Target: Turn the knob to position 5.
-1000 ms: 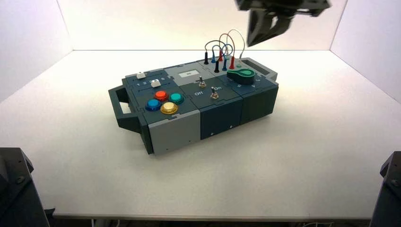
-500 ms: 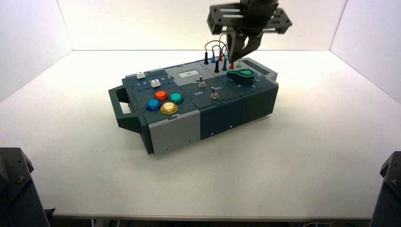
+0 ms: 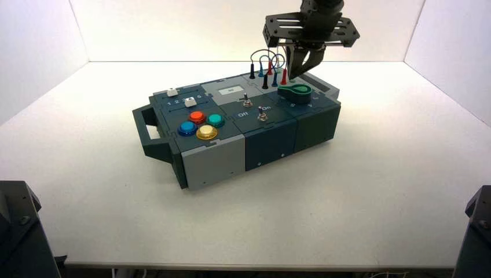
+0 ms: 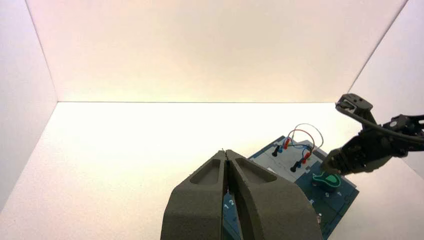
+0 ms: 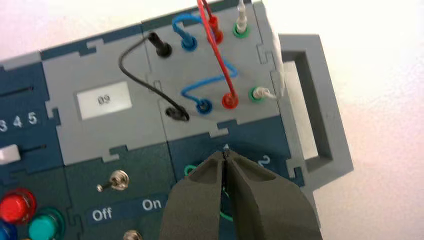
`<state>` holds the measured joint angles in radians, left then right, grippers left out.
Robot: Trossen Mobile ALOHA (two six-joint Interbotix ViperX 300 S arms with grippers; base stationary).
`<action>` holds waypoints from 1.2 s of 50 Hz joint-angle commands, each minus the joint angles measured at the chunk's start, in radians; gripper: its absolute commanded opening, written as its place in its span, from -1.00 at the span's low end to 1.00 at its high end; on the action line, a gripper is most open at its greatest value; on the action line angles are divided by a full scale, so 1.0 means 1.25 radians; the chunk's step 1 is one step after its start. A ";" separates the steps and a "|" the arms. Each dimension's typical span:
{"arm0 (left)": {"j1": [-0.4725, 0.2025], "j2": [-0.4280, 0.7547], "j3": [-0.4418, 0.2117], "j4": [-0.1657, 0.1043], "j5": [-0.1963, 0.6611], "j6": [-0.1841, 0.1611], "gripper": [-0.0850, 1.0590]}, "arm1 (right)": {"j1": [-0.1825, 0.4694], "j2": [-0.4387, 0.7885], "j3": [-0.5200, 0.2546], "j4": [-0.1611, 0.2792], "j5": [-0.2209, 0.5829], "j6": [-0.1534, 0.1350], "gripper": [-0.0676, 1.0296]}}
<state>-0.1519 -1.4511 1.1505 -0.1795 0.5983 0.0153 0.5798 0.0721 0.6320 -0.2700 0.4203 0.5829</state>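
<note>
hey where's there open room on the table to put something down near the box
Bare table stretches in front of the box and to its right. The box's far right corner is crowded: the right hand hangs over the green knob beside the looped wires.

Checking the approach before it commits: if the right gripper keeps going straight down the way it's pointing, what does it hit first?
Most likely the green knob: the shut right gripper points down right over it, though their gap is unclear.
</note>
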 commanded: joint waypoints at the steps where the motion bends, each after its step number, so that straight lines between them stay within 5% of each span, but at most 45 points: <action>1: -0.004 0.006 -0.012 0.001 -0.007 0.002 -0.91 | -0.001 -0.005 -0.031 -0.001 -0.006 -0.005 -0.92; 60: -0.004 0.006 -0.007 0.001 -0.016 0.005 -0.91 | 0.013 0.085 -0.077 0.026 0.011 -0.005 -0.92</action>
<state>-0.1519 -1.4511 1.1536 -0.1795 0.5906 0.0184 0.5860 0.1948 0.5599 -0.2454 0.4310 0.5798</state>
